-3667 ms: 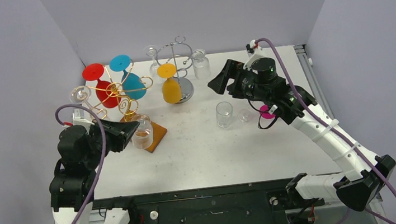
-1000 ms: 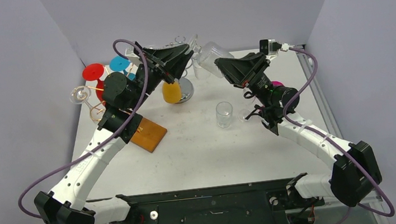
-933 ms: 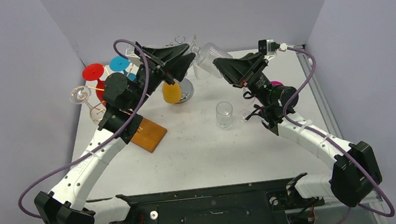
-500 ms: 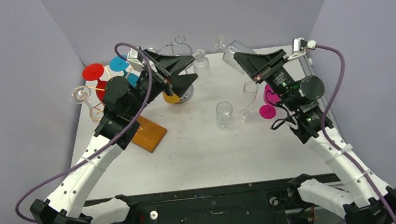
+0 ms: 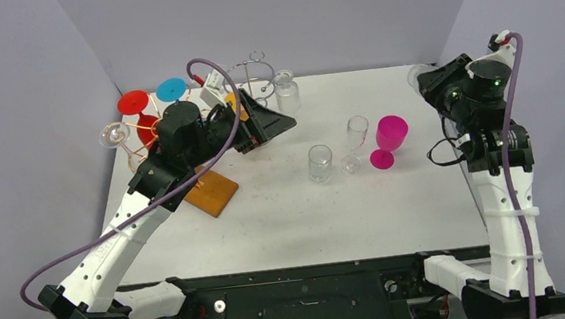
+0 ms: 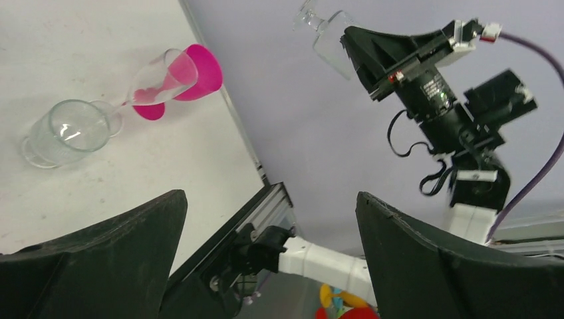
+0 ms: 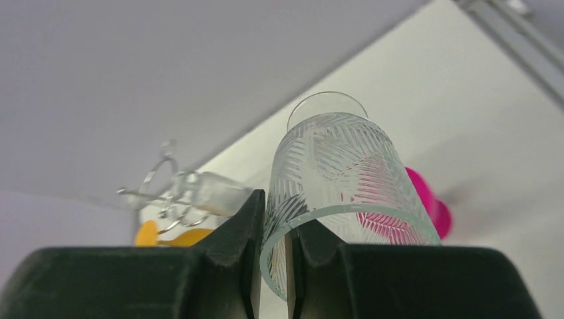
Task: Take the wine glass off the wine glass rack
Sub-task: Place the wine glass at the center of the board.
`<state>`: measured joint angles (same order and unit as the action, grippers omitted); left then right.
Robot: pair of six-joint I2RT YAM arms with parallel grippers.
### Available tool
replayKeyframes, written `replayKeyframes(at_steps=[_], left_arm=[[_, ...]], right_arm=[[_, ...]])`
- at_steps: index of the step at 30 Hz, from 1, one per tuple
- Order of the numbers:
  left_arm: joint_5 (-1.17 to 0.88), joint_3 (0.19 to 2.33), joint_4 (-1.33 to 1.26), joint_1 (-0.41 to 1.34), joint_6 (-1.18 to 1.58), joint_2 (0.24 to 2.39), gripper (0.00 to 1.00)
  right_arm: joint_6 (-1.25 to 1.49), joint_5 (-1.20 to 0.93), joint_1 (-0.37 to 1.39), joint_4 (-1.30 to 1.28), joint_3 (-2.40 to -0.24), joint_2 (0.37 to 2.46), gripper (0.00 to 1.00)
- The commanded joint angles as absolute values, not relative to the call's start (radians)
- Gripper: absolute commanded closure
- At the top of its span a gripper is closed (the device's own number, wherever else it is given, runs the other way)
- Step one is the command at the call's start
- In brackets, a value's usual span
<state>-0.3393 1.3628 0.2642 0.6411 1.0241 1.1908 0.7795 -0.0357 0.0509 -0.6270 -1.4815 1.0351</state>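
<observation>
My right gripper [image 7: 274, 214] is shut on the rim wall of a clear patterned wine glass [image 7: 339, 156], one finger inside the bowl and one outside. In the top view this glass [image 5: 417, 74] hangs in the air at the table's far right edge, away from the silver wire wine glass rack [image 5: 251, 72]. The left wrist view shows the glass [image 6: 324, 32] tilted, foot outward, in the right gripper [image 6: 362, 43]. My left gripper [image 5: 285, 123] stands open and empty just right of the rack, high over the table. Another clear glass [image 5: 285, 92] still hangs on the rack.
A pink wine glass [image 5: 389, 135], a clear flute [image 5: 355, 131] and a tumbler [image 5: 320, 163] stand mid-table. A gold rack [image 5: 160, 133] with red, blue and clear glasses is at the back left, above a wooden board [image 5: 215, 193]. A metal rail [image 7: 519, 40] edges the table's right side.
The right arm has swung back to the far right with the clear glass, away from the rack. The left gripper has opened and risen a little higher over the table.
</observation>
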Motion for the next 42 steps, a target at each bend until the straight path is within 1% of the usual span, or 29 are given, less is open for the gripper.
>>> replayKeyframes(at_steps=[1,6,14,18,29,38,42], left_arm=[[-0.273,1.435,0.428,0.673,0.809,1.178,0.04],[-0.237,1.436,0.510,0.696,0.700,1.166,0.04],[-0.243,1.373,0.519,0.701,0.645,1.108,0.04],[-0.245,1.344,0.514,0.702,0.640,1.076,0.04],[-0.251,1.310,0.519,0.701,0.629,1.026,0.04],[-0.256,1.302,0.518,0.701,0.629,1.023,0.04],[-0.264,1.301,0.513,0.701,0.630,1.030,0.04]], right_arm=[[0.657,-0.036,-0.090,-0.831,-1.559,1.117,1.00],[0.616,-0.016,-0.176,-0.898,-1.550,1.211,1.00],[0.575,0.032,-0.203,-0.912,-1.496,1.380,1.00],[0.559,0.010,-0.221,-0.895,-1.478,1.484,1.00],[0.541,0.008,-0.229,-0.882,-1.522,1.749,1.00],[0.533,-0.024,-0.238,-0.904,-1.597,1.851,1.00],[0.531,-0.024,-0.238,-0.908,-1.607,1.869,0.91]])
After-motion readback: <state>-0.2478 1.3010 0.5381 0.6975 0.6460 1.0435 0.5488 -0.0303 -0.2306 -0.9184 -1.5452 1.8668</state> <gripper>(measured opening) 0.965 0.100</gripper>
